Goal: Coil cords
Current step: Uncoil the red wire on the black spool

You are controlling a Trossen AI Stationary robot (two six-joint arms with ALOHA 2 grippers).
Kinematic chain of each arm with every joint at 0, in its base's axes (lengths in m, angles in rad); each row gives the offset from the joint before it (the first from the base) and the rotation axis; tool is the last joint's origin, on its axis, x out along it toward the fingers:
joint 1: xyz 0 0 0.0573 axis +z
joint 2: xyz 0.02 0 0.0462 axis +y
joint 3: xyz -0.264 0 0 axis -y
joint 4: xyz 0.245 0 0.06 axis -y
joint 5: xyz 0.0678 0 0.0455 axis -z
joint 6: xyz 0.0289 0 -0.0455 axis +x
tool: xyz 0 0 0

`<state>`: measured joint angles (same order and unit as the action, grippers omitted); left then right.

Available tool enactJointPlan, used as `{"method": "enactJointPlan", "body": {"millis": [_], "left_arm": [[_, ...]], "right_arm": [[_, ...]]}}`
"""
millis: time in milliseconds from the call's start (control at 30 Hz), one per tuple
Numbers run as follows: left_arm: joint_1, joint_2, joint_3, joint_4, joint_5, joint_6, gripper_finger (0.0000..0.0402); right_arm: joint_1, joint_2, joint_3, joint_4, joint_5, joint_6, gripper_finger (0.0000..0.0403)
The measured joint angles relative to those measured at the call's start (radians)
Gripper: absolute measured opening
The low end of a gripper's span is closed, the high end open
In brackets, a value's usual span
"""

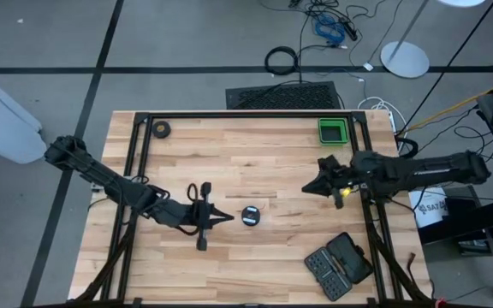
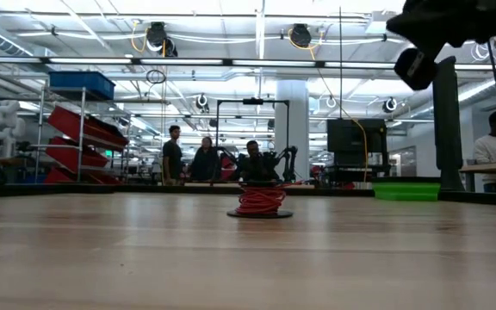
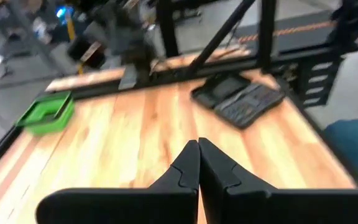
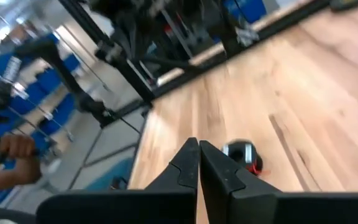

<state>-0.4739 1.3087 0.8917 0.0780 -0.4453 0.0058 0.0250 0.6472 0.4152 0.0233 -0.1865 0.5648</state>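
Note:
The cords point(image 1: 250, 216) are a small round bundle of red and dark wire resting flat on the wooden table near its middle. The low view shows them as a red coil point(image 2: 260, 201) on a dark base, and they also appear in the right wrist view point(image 4: 242, 154). My left gripper point(image 1: 229, 218) is shut just left of the bundle and raised off the table, fingers together point(image 3: 198, 163). The bundle is hidden from the left wrist view. My right gripper point(image 1: 306, 190) hovers to the bundle's right and farther back, also shut point(image 4: 198, 158), pointing toward it.
A green tray point(image 1: 333, 131) sits at the far right and a small dark tape roll point(image 1: 161, 130) at the far left. An open black tool case point(image 1: 339, 263) lies near the right front corner. A black frame point(image 1: 238, 115) borders the table. People stand in the room beyond.

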Motion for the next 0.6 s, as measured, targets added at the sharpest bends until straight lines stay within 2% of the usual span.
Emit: {"method": "enactJointPlan", "body": {"millis": [267,333,433,600], "left_arm": [[0.029,0.004,-0.035,-0.048,-0.011,-0.027,0.0004],[0.036,0.007,-0.035,-0.052,-0.011,-0.027,0.0012],[0.044,0.007,-0.035,-0.054,-0.011,-0.027,0.0033],[0.058,0.007,-0.035,-0.1,0.0,-0.071,0.0059]], "right_arm": [[0.074,0.188,0.0,-0.051,-0.001,-0.043,0.0],[0.094,0.239,-0.001,-0.056,0.0,-0.043,0.0],[0.117,0.297,-0.001,-0.051,0.011,-0.145,0.0],[0.136,0.33,-0.001,-0.076,0.153,-0.267,0.0]]}}
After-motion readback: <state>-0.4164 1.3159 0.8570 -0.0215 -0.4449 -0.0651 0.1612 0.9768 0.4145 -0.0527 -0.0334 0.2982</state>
